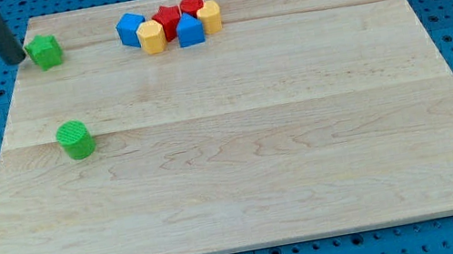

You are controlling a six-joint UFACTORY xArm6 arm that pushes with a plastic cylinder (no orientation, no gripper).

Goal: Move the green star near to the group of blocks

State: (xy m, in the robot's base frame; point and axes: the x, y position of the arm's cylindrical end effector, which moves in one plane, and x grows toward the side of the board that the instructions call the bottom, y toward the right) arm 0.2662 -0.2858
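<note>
Resting at the table's (pixel 237 190) far left edge, my tip (pixel 18 59) sits just left of the green star (pixel 45 51), almost touching it; the arm has no gripper. The star's pointing and long axis cannot be made out. Well right of my tip lies the group (pixel 171 26): blue, yellow and red blocks. Below my tip stands a green cylinder (pixel 75 139).

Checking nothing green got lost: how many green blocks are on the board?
2. The green star sits top left, just right of my tip; the green cylinder stands alone below it. None appears hidden.
</note>
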